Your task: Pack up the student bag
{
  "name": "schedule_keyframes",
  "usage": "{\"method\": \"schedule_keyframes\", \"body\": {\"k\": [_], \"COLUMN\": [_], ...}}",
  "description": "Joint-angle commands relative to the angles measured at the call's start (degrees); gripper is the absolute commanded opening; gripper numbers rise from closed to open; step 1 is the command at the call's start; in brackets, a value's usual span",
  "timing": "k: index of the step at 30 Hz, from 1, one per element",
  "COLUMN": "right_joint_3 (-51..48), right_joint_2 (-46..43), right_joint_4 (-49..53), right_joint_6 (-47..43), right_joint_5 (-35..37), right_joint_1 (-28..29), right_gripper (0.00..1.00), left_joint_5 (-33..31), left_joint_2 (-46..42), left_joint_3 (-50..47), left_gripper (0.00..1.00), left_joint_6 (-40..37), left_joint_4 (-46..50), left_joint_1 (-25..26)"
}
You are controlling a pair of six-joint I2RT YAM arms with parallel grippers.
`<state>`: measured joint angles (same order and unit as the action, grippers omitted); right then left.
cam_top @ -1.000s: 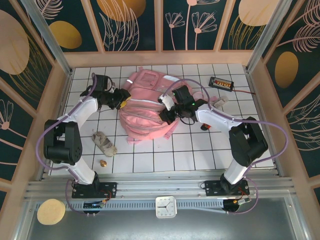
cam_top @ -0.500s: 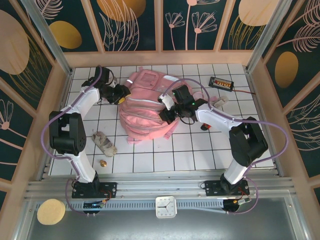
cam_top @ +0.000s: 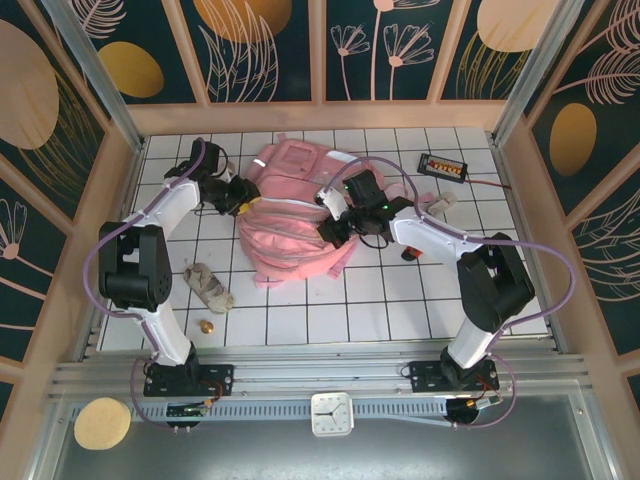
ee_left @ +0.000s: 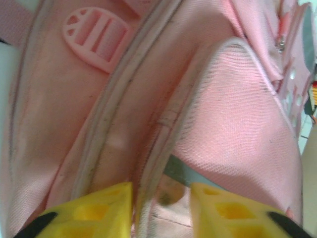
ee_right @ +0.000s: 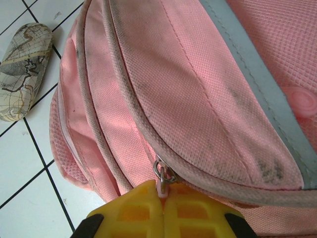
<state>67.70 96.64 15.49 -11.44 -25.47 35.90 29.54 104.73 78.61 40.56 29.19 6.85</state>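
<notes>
Here, the student bag [cam_top: 290, 230] lies flat, long axis running near-to-far.

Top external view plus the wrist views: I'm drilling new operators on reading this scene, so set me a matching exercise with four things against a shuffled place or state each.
Things:
1. student bag
2. patterned case
3. white clock
4. right claw

Places or states:
A. on the metal rail at the near edge
B. pink, lying mid-table
C. shut on the zipper pull
D. on the tiled table, left of the bag

Pairs: 1-B, 2-D, 3-A, 4-C.
</notes>
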Motion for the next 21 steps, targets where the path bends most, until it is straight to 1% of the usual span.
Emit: {"method": "schedule_keyframes", "body": {"k": [1, 2, 3, 6, 11, 15, 17, 21], "right_joint_3": [1.65, 1.64, 1.64, 2.66, 7.89, 13.84, 16.86, 21.59], "right_joint_2": [0.57, 0.59, 0.67, 1.25, 4.19, 8.05, 10.19, 12.74], "right_joint_4": [-0.81, -0.72, -0.53, 0.64, 4.35, 7.82, 9.46, 10.96], "right_joint_6": [0.02, 0.02, 0.1, 1.02, 4.91, 7.87, 9.33, 11.38], "right_joint_5": [0.68, 0.73, 0.78, 0.99, 1.96, 1.22, 1.09, -0.62], "right_joint_1": [0.4, 0.39, 0.4, 0.49, 1.79, 5.13, 6.55, 7.99], "right_gripper": [0.0, 0.0, 0.0, 0.0, 0.0, 0.0, 0.0, 0.0], "left_joint_5": [3.44, 3.75, 4.08, 5.66, 6.28, 5.18, 5.08, 3.38], "left_joint_2": [0.39, 0.4, 0.09, -1.74, -6.08, -9.49, -10.02, -10.96], "left_joint_3": [-1.24, -1.58, -1.99, -4.64, -9.39, -11.52, -11.27, -10.27], "left_gripper": [0.19, 0.08, 0.0, 0.0, 0.0, 0.0, 0.0, 0.0], "left_joint_6": [1.83, 2.33, 2.73, 5.98, 13.21, 18.09, 19.52, 19.21], "left_joint_4": [-3.39, -3.91, -4.61, -8.73, -16.5, -21.44, -22.42, -21.43], "left_joint_1": [-0.17, -0.1, -0.08, 0.07, 1.55, 3.31, 4.09, 5.67]}}
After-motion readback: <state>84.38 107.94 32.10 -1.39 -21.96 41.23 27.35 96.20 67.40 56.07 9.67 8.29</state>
